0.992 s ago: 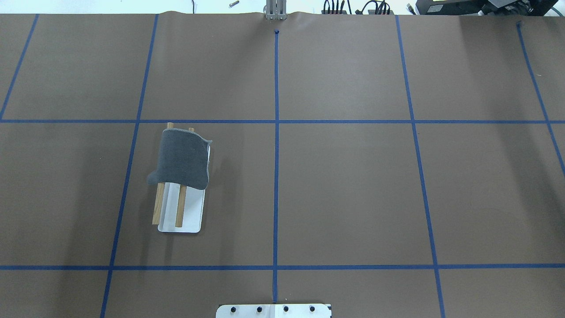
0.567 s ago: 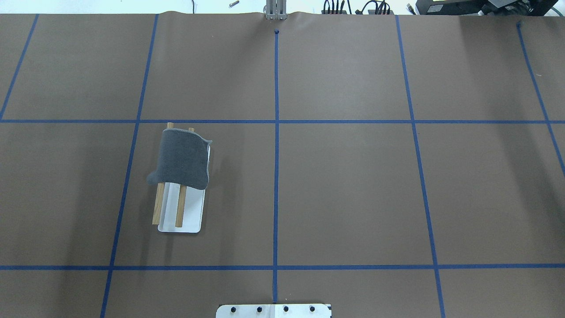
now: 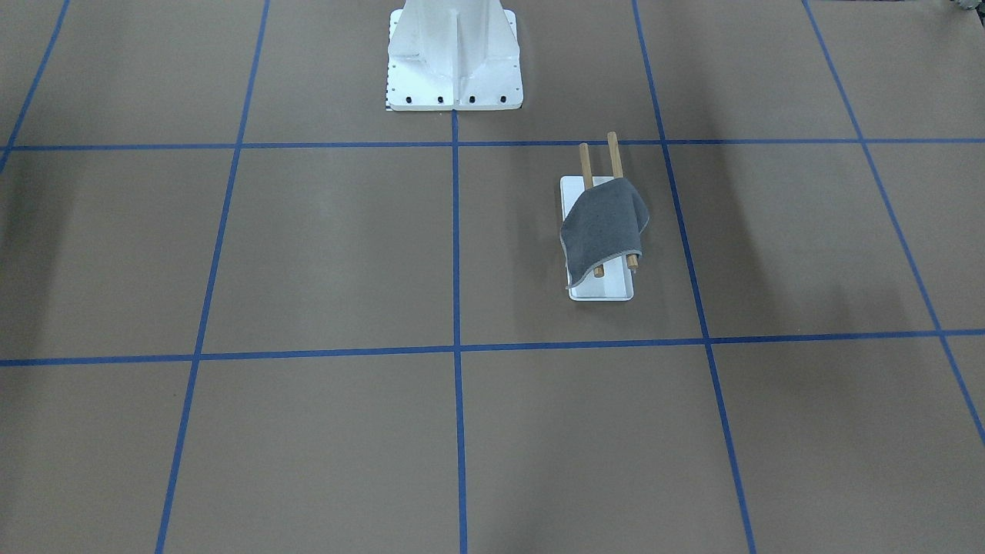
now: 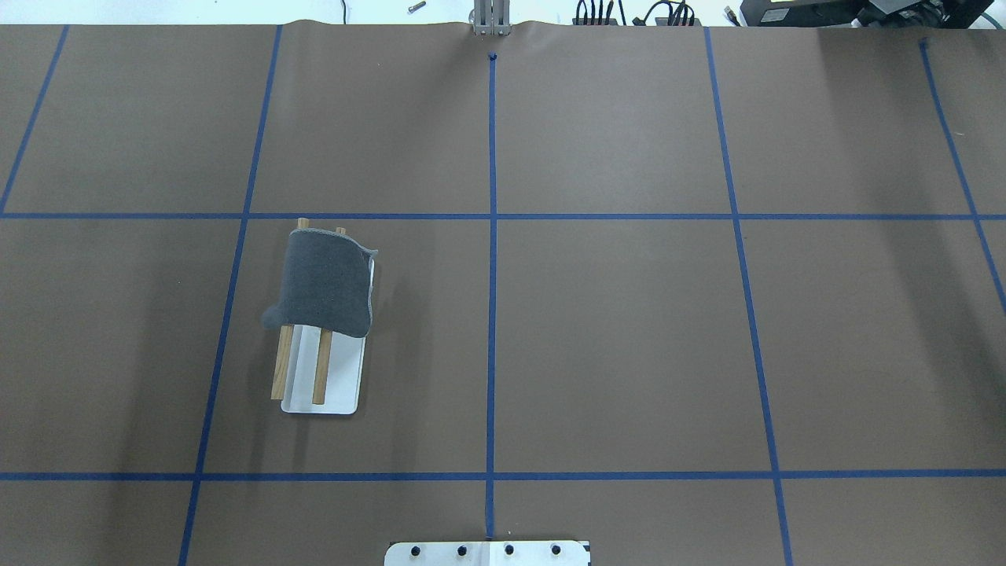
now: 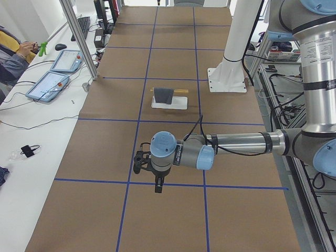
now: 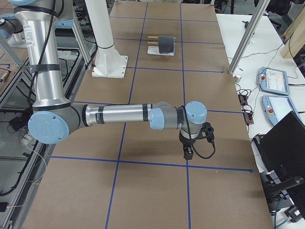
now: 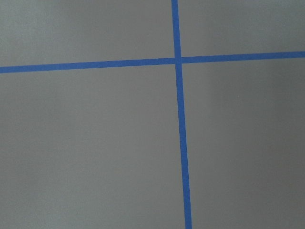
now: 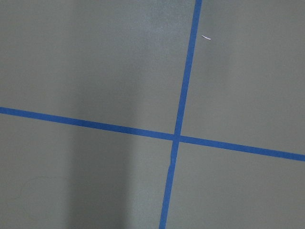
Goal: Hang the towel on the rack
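The dark grey towel point(image 4: 326, 287) is draped over the far half of the rack's two wooden dowels point(image 4: 279, 365), above the rack's white base point(image 4: 343, 385). It also shows in the front-facing view point(image 3: 604, 223), with one corner hanging toward the base point(image 3: 613, 290). My left gripper point(image 5: 157, 186) hangs over the table, far from the rack, seen only in the exterior left view. My right gripper point(image 6: 188, 153) hangs over the table's other end, seen only in the exterior right view. I cannot tell whether either is open or shut. Both wrist views show only brown table and blue tape.
The big white bolted pedestal point(image 3: 454, 54) stands at the robot's side of the table. Blue tape lines point(image 4: 491, 236) grid the brown surface. Tablets point(image 5: 50, 84) and cables lie on the white bench beside the table. An aluminium post point(image 6: 243, 38) stands near the table's edge.
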You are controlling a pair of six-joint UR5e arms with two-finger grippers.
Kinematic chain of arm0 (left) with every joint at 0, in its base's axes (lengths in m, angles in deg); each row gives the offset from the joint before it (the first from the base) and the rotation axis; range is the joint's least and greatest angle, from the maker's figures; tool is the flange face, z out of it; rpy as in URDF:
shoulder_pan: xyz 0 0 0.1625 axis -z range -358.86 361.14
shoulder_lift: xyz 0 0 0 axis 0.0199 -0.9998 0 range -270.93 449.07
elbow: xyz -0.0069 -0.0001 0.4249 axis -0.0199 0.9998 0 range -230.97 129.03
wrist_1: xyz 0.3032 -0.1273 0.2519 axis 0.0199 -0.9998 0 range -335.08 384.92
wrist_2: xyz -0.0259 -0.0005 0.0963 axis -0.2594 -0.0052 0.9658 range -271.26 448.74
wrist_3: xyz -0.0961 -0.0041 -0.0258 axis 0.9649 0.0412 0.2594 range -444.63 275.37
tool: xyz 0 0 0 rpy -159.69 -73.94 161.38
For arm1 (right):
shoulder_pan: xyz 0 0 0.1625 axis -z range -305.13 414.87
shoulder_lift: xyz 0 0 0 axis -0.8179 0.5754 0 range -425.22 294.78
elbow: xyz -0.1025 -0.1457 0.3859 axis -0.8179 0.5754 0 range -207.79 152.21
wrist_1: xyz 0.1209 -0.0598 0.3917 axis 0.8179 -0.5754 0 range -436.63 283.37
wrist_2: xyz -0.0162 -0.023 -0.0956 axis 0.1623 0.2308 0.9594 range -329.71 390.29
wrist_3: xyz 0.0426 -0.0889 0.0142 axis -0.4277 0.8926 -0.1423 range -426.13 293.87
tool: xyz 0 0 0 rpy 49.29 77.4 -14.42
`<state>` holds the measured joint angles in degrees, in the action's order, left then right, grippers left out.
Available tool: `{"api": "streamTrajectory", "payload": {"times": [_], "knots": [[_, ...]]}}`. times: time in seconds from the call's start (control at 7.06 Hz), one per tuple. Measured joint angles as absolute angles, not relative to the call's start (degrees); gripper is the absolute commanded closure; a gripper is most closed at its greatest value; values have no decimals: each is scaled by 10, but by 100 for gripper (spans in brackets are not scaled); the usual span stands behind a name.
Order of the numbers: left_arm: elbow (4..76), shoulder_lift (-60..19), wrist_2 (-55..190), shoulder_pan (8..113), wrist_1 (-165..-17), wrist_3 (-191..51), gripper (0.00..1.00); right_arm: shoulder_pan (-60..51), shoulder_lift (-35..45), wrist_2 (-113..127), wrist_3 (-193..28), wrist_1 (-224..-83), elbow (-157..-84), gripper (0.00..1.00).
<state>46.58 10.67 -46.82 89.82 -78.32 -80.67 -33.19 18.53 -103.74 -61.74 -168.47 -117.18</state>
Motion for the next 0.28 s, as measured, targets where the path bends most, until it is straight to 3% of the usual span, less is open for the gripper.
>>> {"api": "streamTrajectory", "payload": {"times": [0.28], "knots": [[466,105,-468,898,-783,-808,2,-332,182,-1037,-617,-1698,-1179,0]]}}
